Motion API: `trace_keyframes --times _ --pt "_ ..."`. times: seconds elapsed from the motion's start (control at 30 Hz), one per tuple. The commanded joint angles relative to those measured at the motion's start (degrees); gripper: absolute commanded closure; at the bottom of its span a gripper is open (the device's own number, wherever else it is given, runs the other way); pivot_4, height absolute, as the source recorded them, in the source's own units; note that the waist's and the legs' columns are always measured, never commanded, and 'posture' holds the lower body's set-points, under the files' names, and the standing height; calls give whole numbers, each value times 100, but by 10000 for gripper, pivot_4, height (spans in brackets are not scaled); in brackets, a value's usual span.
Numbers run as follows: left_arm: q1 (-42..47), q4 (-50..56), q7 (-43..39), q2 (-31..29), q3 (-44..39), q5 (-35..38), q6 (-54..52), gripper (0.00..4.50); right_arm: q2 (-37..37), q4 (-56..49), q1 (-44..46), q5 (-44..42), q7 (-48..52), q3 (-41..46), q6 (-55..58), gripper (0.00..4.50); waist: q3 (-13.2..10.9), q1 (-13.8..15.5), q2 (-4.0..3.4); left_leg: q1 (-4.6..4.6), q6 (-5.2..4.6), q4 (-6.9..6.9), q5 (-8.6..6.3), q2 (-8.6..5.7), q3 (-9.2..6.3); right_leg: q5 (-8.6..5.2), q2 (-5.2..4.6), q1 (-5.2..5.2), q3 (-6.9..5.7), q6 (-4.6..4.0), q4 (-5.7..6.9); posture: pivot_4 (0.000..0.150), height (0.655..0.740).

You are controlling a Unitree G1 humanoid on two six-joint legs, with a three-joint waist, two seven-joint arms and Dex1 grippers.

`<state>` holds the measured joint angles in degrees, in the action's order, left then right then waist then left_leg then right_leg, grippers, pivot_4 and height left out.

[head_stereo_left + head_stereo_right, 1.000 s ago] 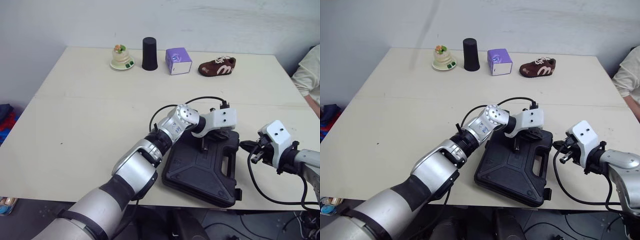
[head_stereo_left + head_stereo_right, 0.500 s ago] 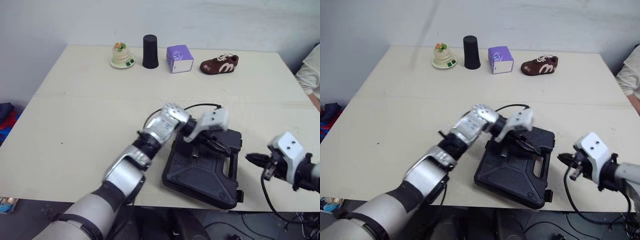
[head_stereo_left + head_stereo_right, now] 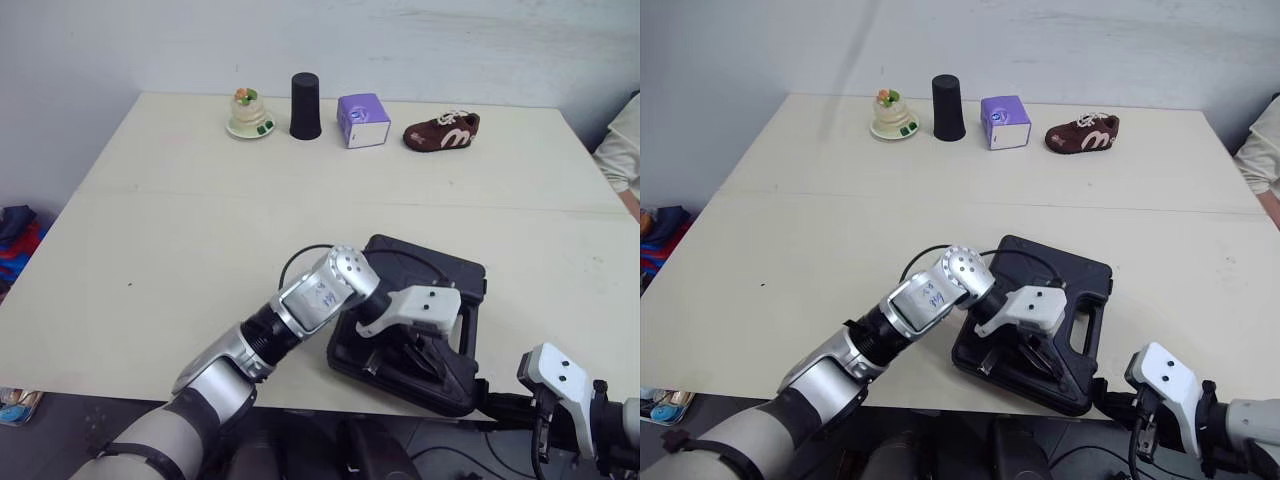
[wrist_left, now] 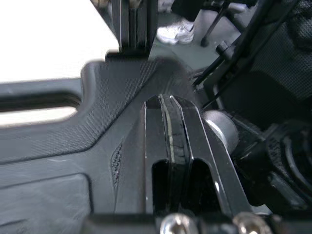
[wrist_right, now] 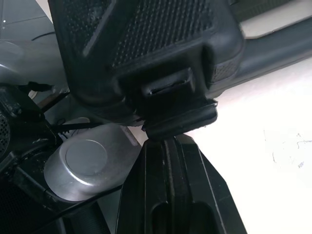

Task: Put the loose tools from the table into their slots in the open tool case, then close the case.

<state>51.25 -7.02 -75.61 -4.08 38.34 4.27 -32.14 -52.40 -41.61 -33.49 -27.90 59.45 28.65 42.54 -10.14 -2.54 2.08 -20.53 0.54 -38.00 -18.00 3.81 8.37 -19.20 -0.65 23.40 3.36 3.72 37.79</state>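
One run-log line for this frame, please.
case: tool case closed | left gripper: shut, on lid | right gripper: shut, tips at front latch | stage: likely latching

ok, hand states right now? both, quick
Left hand: closed, holding nothing, over the case.
Right hand: closed, holding nothing, tips at the case's latch.

i count one desk (image 3: 180, 230) and on it one black tool case (image 3: 445, 280). along the far edge stand one cake-shaped ornament (image 3: 247, 113), one black cup (image 3: 305, 105), one purple box (image 3: 360, 121) and one brown shoe (image 3: 441, 132). there are two grippers, the left gripper (image 4: 168, 100) and the right gripper (image 5: 168, 141), and one person's sleeve (image 3: 622, 150).
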Motion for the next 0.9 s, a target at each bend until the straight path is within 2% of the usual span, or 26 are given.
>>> trace_keyframes --times 0.03,0.37,0.9 --pt "15 -118 300 -38 361 -431 414 44680 -23 -177 -19 -87 23 165 -49 45000 0 25 2 0 -1 0 -1 -1 0 0 -2 0 0 0 -1 1500 7339" --pt "-33 -376 477 -176 825 -833 951 44680 112 -341 269 -515 -196 213 207 45000 9 50 21 3 -27 -1 -15 0 1 1 -1 -4 1 -1 -2 1500 7339" --pt "-4 -590 581 -180 848 -931 1128 44680 52 -579 774 -1021 -355 211 515 45000 17 -80 47 26 -27 9 -16 9 -1 -1 8 -50 4 -9 -14 1500 7339"
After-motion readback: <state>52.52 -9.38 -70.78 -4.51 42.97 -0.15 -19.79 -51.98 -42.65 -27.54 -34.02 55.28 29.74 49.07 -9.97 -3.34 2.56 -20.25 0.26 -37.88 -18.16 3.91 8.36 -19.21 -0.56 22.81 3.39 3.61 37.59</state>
